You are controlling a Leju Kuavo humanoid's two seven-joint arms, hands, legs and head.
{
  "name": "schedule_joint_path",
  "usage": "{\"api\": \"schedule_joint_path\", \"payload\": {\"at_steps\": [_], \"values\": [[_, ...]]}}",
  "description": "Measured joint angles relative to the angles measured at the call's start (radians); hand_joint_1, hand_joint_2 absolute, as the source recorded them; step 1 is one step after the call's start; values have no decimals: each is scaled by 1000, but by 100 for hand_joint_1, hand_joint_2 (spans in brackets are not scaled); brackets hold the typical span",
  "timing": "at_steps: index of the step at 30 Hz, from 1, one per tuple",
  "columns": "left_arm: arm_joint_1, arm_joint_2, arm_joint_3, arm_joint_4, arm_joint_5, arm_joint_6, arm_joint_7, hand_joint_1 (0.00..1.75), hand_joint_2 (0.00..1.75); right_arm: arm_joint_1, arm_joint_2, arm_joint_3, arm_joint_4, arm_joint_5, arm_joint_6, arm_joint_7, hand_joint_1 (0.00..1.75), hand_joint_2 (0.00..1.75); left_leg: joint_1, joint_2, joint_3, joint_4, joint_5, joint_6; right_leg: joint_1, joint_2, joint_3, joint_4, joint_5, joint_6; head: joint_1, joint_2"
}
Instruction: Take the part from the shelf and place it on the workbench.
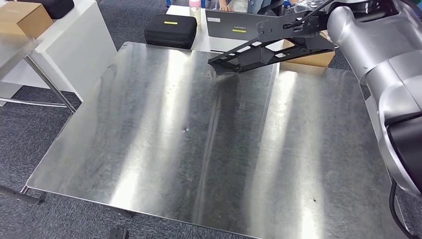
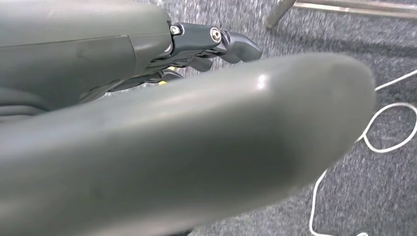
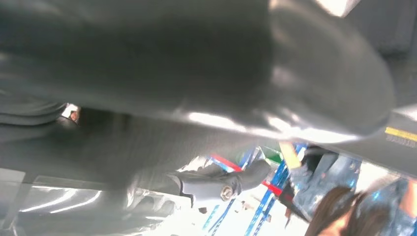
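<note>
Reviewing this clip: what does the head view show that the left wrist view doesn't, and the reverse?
Head view alone: the steel workbench, the black part held above its far edge at the end of the right arm, a black case and a cardboard box beyond. Left wrist view alone: the left hand up close, holding nothing, with a white cable on the floor. Shared: grey carpet and part of a metal table leg.

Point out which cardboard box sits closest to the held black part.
The cardboard box just past the workbench's far edge, directly under the black part; the other box sits far left.
</note>
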Motion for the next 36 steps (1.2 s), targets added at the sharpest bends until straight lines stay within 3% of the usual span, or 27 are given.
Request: {"api": "schedule_joint_path", "payload": {"at_steps": [3, 4, 5, 6, 8, 9, 10, 12, 15, 16, 18, 19, 20, 22, 24, 25, 27, 29, 30, 34, 35, 36], "values": [[0, -1, 4, 0, -2, -1, -1, 0, 0, 1, -7, -1, 2, 0, 1, 1, 0, 0, 11, 4, 7, -7, 1, -1, -20, -1, -102, 194, -69, 10, 2, 0], [0, -1, 5, 0, -2, -1, -1, 0, 0, 6, -10, -1, 3, 0, 3, 1, 0, 0, 15, 4, 9, -6, -1, -4, -31, -1, -130, 240, -77, 21, 2, 0], [1, -1, 6, 0, -3, -2, -1, 0, 0, 10, -12, -1, 5, 0, 5, 0, 0, 0, 21, 3, 11, -5, -4, -9, -43, -2, -140, 246, -69, 36, 2, 0], [2, -1, 7, 0, -3, -2, -1, 0, 0, 13, -13, -1, 6, -1, 7, 0, 0, 0, 28, 3, 14, -4, -8, -16, -55, -4, -129, 209, -43, 56, 2, 0], [3, 0, 10, 0, -3, -2, -1, 0, 0, 13, -15, -1, 8, -2, 7, -2, 0, 0, 40, 3, 20, -1, -17, -36, -75, -9, -70, 61, 29, 100, 2, 0], [3, 1, 11, 0, -3, -2, -1, 0, 0, 11, -15, -1, 8, -3, 6, -3, 0, 0, 44, 3, 19, 1, -19, -48, -77, -8, -44, 1, 55, 111, 3, 0], [3, 2, 12, 0, -3, -3, -1, 0, 0, 11, -16, -1, 9, -4, 5, -4, 0, 0, 46, 2, 18, 1, -19, -59, -74, -5, -28, -34, 68, 115, 2, 0], [5, 1, 13, 0, -3, -5, -1, 0, 0, 15, -18, -1, 11, -6, -1, -5, 0, 0, 46, -1, 16, -1, -12, -74, -64, 1, -23, -41, 71, 109, 0, 0], [7, 0, 14, 0, -3, -5, -2, 0, 0, 21, -18, -1, 12, -11, -15, -4, 0, 0, 47, 0, -7, 35, -36, -82, -79, 1, -15, -50, 70, 93, -9, 0], [6, 1, 14, 0, -3, -5, -2, 0, 0, 21, -16, -1, 11, -12, -20, -4, 0, 0, 45, 1, -32, 87, -63, -82, -84, 1, -10, -55, 68, 84, -12, 0], [6, 2, 14, 0, -3, -6, -3, 0, 0, 31, -15, -1, 12, -13, -25, -4, 0, 0, 40, 2, -98, 228, -117, -80, -79, 1, 2, -57, 58, 65, -16, 0], [6, 2, 14, 0, -3, -7, -3, 0, 0, 40, -15, -1, 13, -13, -26, -4, 0, 0, 37, 1, -126, 283, -130, -78, -75, 1, 9, -57, 52, 55, -17, 0], [7, 2, 14, 0, -3, -8, -3, 0, 0, 51, -15, -1, 14, -13, -26, -4, 0, 0, 36, 1, -143, 306, -123, -75, -71, 1, 17, -56, 45, 46, -17, 0], [7, 3, 15, 0, -3, -10, -3, 0, 0, 60, -14, -1, 15, -13, -26, -4, 0, 0, 36, 1, -131, 241, -55, -67, -68, 2, 26, -48, 31, 35, -17, 0], [7, 4, 17, 0, -3, -11, -3, 0, 0, 53, -13, -1, 15, -12, -27, -4, 0, 0, 34, 2, -94, 132, 8, -58, -63, 6, 24, -30, 17, 41, -17, 0], [6, 4, 18, 1, -3, -12, -3, 0, 0, 49, -14, -1, 15, -11, -28, -4, 0, 0, 32, 1, -81, 101, 18, -55, -59, 8, 20, -21, 12, 47, -17, 0], [4, 4, 20, 1, -4, -14, -4, 0, 0, 44, -16, -1, 15, -10, -29, -4, 0, 0, 21, -5, -73, 87, 13, -50, -49, 7, 10, -12, 9, 56, -15, 0], [2, 4, 22, 0, -5, -15, -4, 0, 0, 42, -18, -1, 15, -9, -30, -4, 0, 0, 15, -8, -70, 72, 7, -39, -51, 2, 0, -7, 1, 61, -14, 0], [1, 4, 23, 0, -5, -15, -4, 0, 0, 42, -20, -1, 15, -9, -30, -4, 0, 0, 14, -7, -69, 63, 8, -31, -53, -1, -10, 13, -17, 59, -13, 0], [1, 3, 24, 0, -11, -15, -6, 0, 0, 41, -25, 0, 15, -6, -31, -4, 0, 0, 8, -8, -79, 54, 23, -7, -53, -5, -89, 240, -135, 49, -7, 0], [1, 3, 24, 0, -12, -16, -6, 0, 0, 41, -26, 0, 15, -5, -31, -4, 0, 0, 5, -7, -84, 54, 29, -4, -50, -5, -93, 269, -143, 52, -6, 0], [1, 2, 24, 0, -13, -16, -6, 0, 0, 39, -26, 0, 15, -4, -31, -4, 0, 0, 1, -7, -91, 54, 37, -2, -47, -5, -78, 262, -135, 57, -6, 0]]}}
